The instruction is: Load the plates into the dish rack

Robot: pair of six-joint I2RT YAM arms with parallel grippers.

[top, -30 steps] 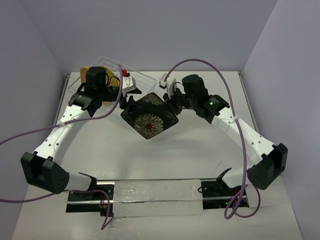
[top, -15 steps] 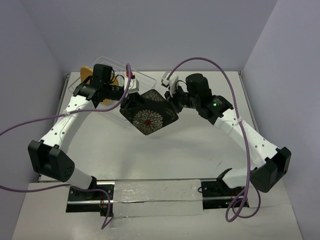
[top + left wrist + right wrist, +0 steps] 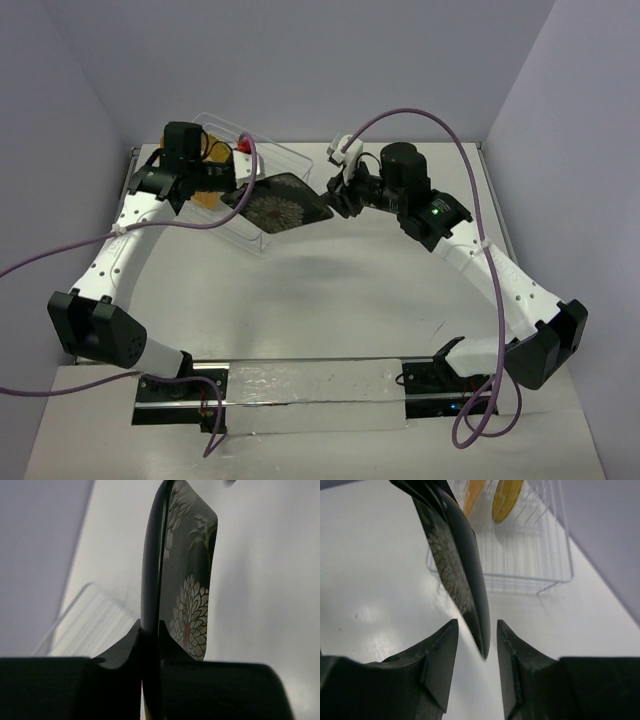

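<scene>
Pinching the rim of the black plate (image 3: 187,595), the left gripper (image 3: 150,625) has its jaws pressed together on the plate's edge, one finger on the flowered face and one on the back. In the left wrist view the plate stands edge-on between them, its white flowers turned to the right.

From above, the plate hangs in the air, tilted, over the near right corner of the dish rack (image 3: 275,155), with the left gripper at its left corner. The right gripper (image 3: 477,622) sits at the opposite corner with its jaws spread. That corner lies between the two fingers (image 3: 442,655), and a thin gap seems to show on each side, though the angle makes contact hard to rule out.

In the right wrist view the rack's thin wires show behind the plate. Two more plates stand upright in its far slots, side by side: an orange plate (image 3: 472,495) and a yellow plate (image 3: 507,500). Only their lower parts are in view there.

The rack rests at the far left of the white table (image 3: 330,290). A purple cable (image 3: 400,120) arches above the right arm.
</scene>
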